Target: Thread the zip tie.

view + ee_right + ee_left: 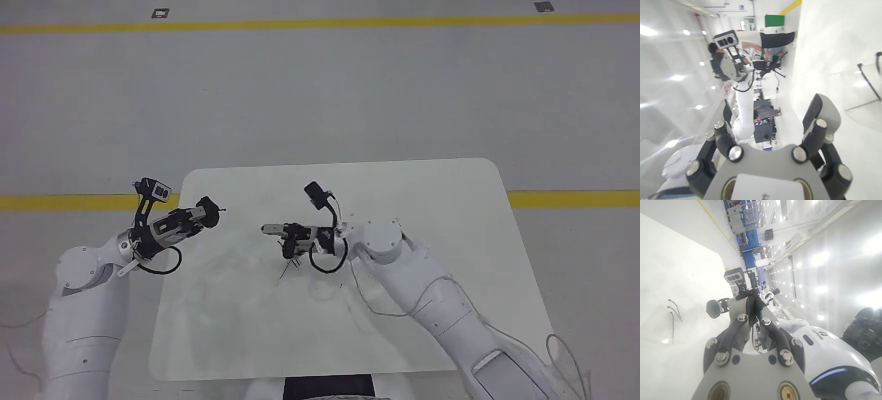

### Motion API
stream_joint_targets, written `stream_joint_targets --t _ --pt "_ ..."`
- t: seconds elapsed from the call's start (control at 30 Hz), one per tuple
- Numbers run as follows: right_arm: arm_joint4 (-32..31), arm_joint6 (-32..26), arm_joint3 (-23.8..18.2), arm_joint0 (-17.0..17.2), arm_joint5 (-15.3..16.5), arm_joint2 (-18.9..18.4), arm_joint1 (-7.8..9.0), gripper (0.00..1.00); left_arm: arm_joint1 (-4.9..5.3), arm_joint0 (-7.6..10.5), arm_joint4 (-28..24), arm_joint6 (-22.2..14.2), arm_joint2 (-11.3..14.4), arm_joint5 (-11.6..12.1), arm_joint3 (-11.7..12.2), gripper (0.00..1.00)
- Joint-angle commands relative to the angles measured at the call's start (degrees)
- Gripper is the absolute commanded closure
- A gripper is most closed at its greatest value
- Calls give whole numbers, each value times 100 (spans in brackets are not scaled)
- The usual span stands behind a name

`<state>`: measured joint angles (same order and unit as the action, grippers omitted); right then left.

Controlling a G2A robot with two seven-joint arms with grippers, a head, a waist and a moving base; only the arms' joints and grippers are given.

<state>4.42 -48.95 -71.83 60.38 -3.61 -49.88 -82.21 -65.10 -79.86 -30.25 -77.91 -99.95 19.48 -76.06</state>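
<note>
Zip ties, 3 thin black strips, lie loose on the white table near its centre, just at 6 o'clock of the right gripper, which hangs above them with fingers spread wide and nothing held. Left gripper sits out at 9 o'clock, pinched closed; whether anything is between its pads I cannot tell. These ties look featherlight, springy and slick, so probably best pinched near the square head, leaving the tail free for threading.

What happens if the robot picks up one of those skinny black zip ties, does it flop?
The zip ties look thin and slightly curved, so one would probably bend and droop somewhat. They seem very light, and lying flat on the table, likely tricky to pinch.
</note>
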Motion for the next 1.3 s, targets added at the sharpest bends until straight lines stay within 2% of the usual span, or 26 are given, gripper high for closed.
stream_joint_targets --t 0.0,0.17,0.2,0.37,0.7,0.8,1.03,1.27 --pt "-546 -55 -384 -1 -377 87 43 0 0 0 0 0 0 0 0 100" --pt "-1977 0 -969 -117 -1450 502 95 0 0 0 0 0 0 0 0 100" --pt "-2131 -56 -1032 -142 -1568 605 90 0 0 0 0 0 0 0 0 100" --pt "-2551 -303 -1036 -262 -1538 959 56 0 0 0 0 0 0 0 0 100" --pt "-2551 -303 -1036 -262 -1538 959 56 0 0 0 0 0 0 0 0 100" --pt "-3127 -408 -1051 -383 -1587 1249 32 0 0 0 0 0 0 0 0 100" --pt "-3694 -885 -559 -947 -1587 1692 -262 0 0 0 0 0 0 0 0 100" --pt "-3976 -1347 -142 -1282 -1587 2055 -645 0 0 0 0 0 0 0 0 100"
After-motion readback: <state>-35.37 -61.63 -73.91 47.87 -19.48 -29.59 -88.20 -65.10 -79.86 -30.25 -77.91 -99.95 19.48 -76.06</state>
